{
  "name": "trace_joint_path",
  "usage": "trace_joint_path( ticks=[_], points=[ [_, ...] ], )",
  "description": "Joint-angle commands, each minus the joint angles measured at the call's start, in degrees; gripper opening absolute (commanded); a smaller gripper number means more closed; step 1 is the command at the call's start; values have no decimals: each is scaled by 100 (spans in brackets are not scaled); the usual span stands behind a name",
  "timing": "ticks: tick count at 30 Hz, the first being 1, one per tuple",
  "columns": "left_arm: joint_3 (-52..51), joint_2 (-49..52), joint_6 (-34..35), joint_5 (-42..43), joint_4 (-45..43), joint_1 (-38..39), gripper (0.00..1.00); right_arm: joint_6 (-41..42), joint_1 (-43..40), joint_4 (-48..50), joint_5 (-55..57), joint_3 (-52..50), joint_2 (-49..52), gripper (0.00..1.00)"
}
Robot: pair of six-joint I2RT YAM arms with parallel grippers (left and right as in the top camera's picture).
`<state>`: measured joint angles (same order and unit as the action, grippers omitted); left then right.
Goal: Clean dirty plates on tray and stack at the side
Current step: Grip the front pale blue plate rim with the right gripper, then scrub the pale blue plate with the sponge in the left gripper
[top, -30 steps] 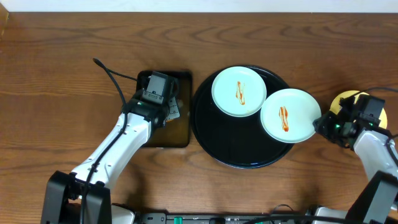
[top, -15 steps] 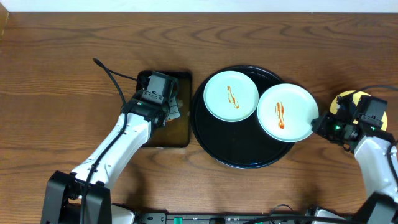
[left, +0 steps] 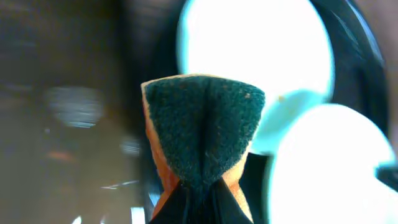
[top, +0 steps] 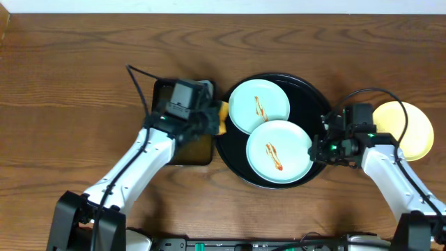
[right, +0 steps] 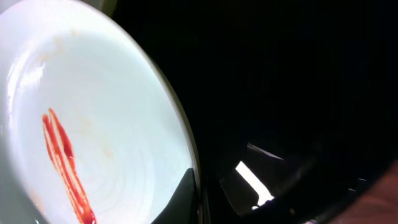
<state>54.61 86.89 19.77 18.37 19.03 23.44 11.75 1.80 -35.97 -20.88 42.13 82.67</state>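
Observation:
Two mint-blue plates lie on the black tray (top: 310, 104), each streaked with orange sauce. One plate (top: 259, 106) is at the back. The other plate (top: 279, 151) is at the front, and my right gripper (top: 317, 149) is shut on its right rim. The right wrist view shows that plate (right: 93, 118) with its red streak and the gripper (right: 196, 190) pinching the edge. My left gripper (top: 212, 120) is shut on a green-and-orange sponge (top: 221, 120) at the tray's left rim. In the left wrist view the sponge (left: 202, 127) sticks out of the gripper (left: 200, 190). A cream-yellow plate (top: 404, 130) lies on the table to the right.
A dark rectangular pan (top: 198, 150) sits left of the tray, partly under my left arm. A black cable (top: 139, 82) loops above the left arm. Another cable (top: 369, 90) arcs over the right wrist.
My right gripper closed on the front plate and dragged it left onto the tray's front, uncovering the yellow plate. My left gripper moved the sponge right, from the pan to the tray's edge.

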Motion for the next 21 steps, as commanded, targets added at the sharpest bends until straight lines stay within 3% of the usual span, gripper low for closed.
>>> trace_joint_path(
  ticks=[1, 12, 21],
  points=[
    [37, -7, -52, 520, -31, 597, 7, 247, 203, 68, 146, -26, 214, 1],
    [37, 704, 1106, 520, -883, 2339, 8, 450, 313, 48, 479, -26, 295, 1],
    [37, 1517, 1150, 496, -1338, 2710, 8, 450, 313, 39, 476, -26, 295, 1]
  ],
)
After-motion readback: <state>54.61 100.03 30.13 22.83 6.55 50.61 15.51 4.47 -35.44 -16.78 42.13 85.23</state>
